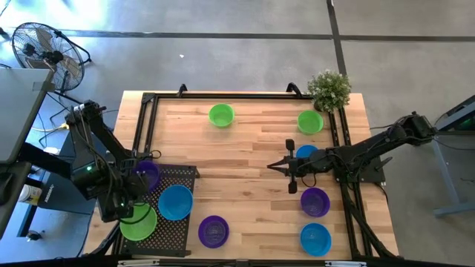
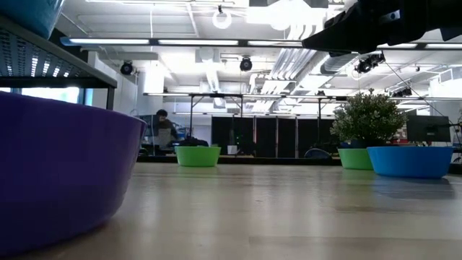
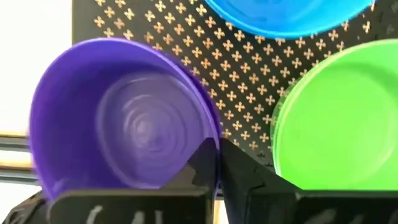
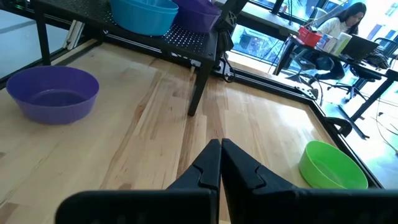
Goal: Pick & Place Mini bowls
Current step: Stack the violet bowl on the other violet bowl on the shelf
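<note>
1. Purple, blue and green bowls sit together on the black perforated rack (image 1: 180, 175) at the lower left of the high view: a purple bowl (image 1: 148, 175) toward the rack's left edge, a blue bowl (image 1: 176, 202) to its right, and a green bowl (image 1: 139, 222) below them.
2. The left gripper (image 1: 132, 194) hangs over this cluster, between the purple and green bowls. In its wrist view the two dark fingers (image 3: 205, 163) are closed on the purple bowl's rim, which runs down between the tips.
3. A second purple bowl (image 1: 214, 231) stands on the wooden table (image 1: 245, 152) just right of the rack, at the bottom centre of the high view.
4. Two green bowls rest near the top of the table: one at upper centre (image 1: 221, 115), one at upper right (image 1: 310, 122) beside a small potted plant (image 1: 329, 90).
5. The right gripper (image 1: 276, 166) points left over bare wood at centre right, fingers closed tight and holding nothing.
6. Under that arm lies a blue bowl (image 1: 306, 153); below it stand a purple bowl (image 1: 315, 201) and another blue bowl (image 1: 315, 238) at the lower right.
</note>
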Controlling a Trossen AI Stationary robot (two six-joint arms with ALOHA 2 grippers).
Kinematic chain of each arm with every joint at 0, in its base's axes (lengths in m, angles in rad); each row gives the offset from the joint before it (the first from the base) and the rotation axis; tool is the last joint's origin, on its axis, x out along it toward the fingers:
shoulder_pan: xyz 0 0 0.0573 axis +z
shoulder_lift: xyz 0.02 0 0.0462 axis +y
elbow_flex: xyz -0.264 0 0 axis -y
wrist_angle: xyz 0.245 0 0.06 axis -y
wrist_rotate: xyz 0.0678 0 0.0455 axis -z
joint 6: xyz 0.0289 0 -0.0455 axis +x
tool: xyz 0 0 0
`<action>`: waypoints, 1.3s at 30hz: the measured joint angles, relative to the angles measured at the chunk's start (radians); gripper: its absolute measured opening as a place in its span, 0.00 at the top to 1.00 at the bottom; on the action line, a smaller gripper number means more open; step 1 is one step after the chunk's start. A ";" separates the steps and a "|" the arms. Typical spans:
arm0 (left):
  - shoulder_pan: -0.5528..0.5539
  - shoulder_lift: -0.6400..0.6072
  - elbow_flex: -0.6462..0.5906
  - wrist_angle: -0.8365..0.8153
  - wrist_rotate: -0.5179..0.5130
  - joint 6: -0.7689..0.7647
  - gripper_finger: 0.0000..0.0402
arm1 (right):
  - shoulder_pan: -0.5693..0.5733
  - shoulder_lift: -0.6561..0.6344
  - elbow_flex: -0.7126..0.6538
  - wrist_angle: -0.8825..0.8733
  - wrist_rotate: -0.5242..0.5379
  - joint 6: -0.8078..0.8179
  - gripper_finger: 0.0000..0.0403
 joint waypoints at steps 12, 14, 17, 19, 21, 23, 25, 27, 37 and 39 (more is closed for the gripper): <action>0.000 0.008 0.000 0.001 -0.029 0.041 0.99 | 0.000 0.000 0.000 0.000 0.000 0.000 1.00; 0.000 0.016 0.000 -0.001 -0.029 0.042 0.99 | 0.000 0.000 0.000 0.000 0.000 0.000 1.00; 0.000 0.032 0.000 0.000 -0.017 0.044 0.99 | 0.000 0.000 0.000 0.000 0.000 0.000 1.00; 0.000 0.047 0.000 0.000 -0.006 0.039 0.96 | 0.000 0.000 0.000 0.000 0.000 0.000 1.00; 0.000 0.059 0.000 0.001 0.004 0.037 0.93 | 0.000 0.000 0.000 0.000 -0.001 0.000 1.00; 0.000 0.066 0.000 0.000 0.009 0.032 0.89 | 0.000 0.000 0.000 0.000 0.000 0.000 1.00; 0.000 0.068 0.000 0.001 0.009 0.015 0.84 | 0.000 0.000 0.000 0.000 -0.001 0.000 1.00; 0.000 0.067 0.000 0.000 0.010 0.008 0.78 | 0.000 0.000 0.000 0.000 -0.001 0.000 1.00; 0.000 0.067 0.000 0.040 0.028 0.034 0.68 | 0.000 0.000 0.000 0.000 -0.001 0.000 1.00; 0.000 0.067 0.000 0.064 0.034 0.058 0.71 | 0.000 0.000 0.000 0.000 -0.001 0.000 1.00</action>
